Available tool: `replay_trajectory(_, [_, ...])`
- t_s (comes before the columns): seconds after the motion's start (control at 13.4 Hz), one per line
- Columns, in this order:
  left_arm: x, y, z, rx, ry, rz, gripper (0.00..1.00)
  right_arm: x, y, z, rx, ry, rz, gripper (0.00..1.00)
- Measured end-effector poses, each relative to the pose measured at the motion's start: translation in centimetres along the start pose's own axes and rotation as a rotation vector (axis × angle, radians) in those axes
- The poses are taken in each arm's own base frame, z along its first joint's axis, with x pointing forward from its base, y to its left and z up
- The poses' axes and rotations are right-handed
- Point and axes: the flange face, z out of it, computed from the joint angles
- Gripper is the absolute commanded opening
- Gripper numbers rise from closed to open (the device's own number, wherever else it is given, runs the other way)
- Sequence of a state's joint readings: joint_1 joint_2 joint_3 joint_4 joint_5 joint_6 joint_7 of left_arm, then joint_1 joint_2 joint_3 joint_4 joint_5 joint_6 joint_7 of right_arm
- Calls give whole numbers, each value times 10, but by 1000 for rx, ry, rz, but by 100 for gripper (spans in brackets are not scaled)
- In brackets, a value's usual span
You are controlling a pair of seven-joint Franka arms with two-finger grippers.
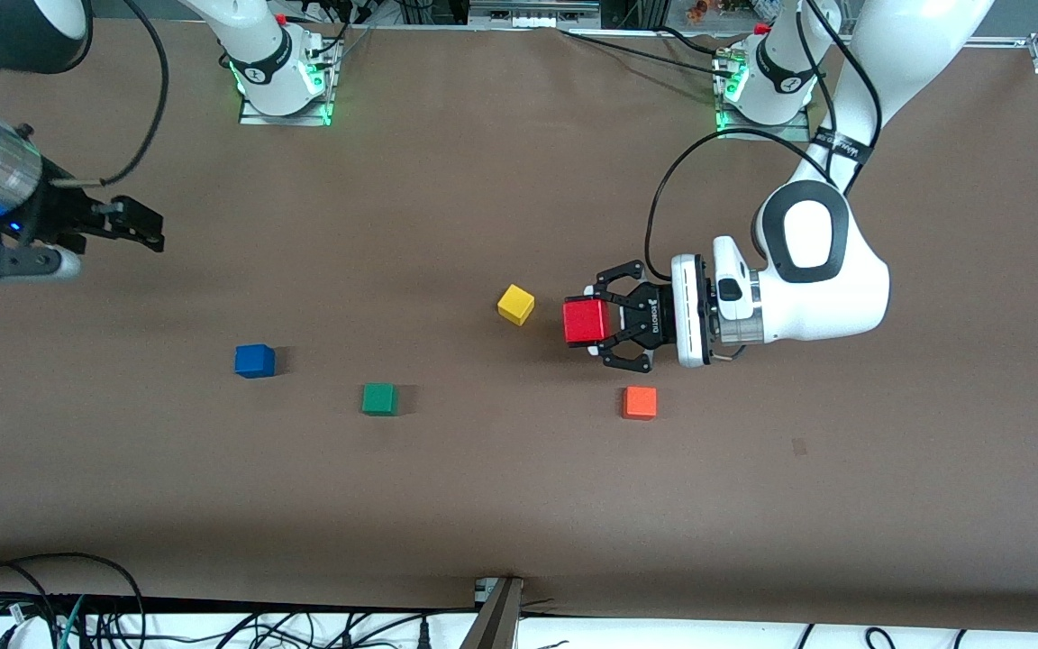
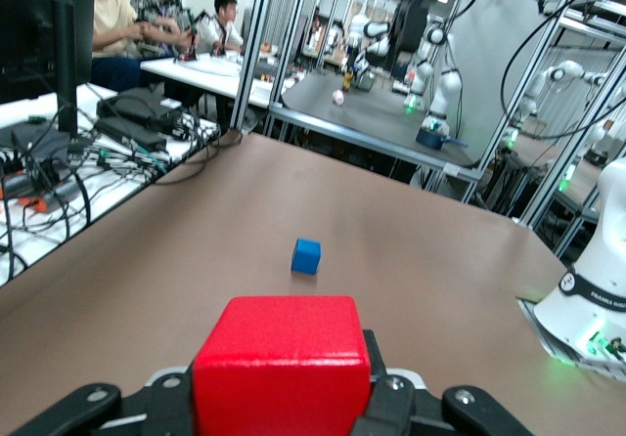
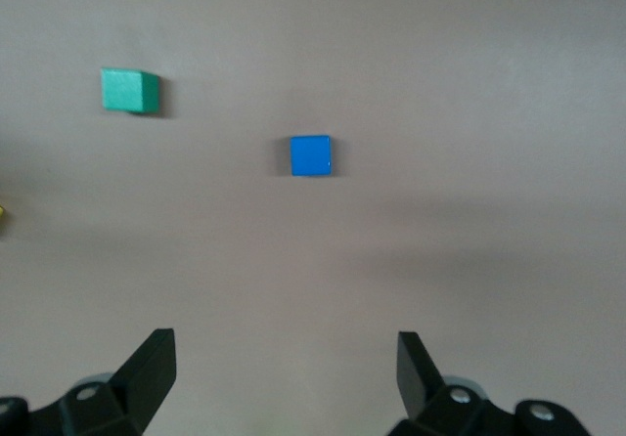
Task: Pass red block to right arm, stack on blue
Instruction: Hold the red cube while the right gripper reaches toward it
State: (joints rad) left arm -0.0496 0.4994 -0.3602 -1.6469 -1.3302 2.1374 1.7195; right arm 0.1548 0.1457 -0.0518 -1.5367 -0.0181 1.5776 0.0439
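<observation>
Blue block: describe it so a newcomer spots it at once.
On the brown table, look toward the right arm's end, below the open right gripper. The blue block sits alone there. Its nearest neighbour is the green cube; no other cube is blue.

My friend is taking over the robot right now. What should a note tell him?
Left gripper: shut on the red block, held up over the table between the yellow cube and the orange cube.
Right gripper: open, holding nothing, moving above the right arm's end of the table.
Blue block: alone on the table toward the right arm's end, beside the green cube, nothing on it.
Done: red block picked up.
Left: hand it to the right gripper, then stack it on blue.
</observation>
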Motion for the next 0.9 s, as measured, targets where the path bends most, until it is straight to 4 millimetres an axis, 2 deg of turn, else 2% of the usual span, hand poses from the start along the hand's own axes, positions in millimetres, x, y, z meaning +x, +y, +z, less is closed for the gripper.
replay_trajectory(0.15, [3, 4, 8, -9, 19, 5, 1, 12, -2, 23, -2, -39, -63, 100])
replay_trajectory(0.3, [5, 10, 19, -26, 16, 14, 1, 13, -9, 26, 38, -42, -109, 100])
replay_trajectory(0.45, [6, 19, 37, -52, 10, 54, 1, 13, -27, 23, 187, -39, -109, 100])
replay_trajectory(0.6, [2, 22, 51, -53, 34, 111, 1, 19, -39, 31, 355, -58, -89, 100])
replay_trajectory(0.9, [-8, 19, 66, -22, 148, 199, 0, 53, -36, 75, 806, -141, 77, 100])
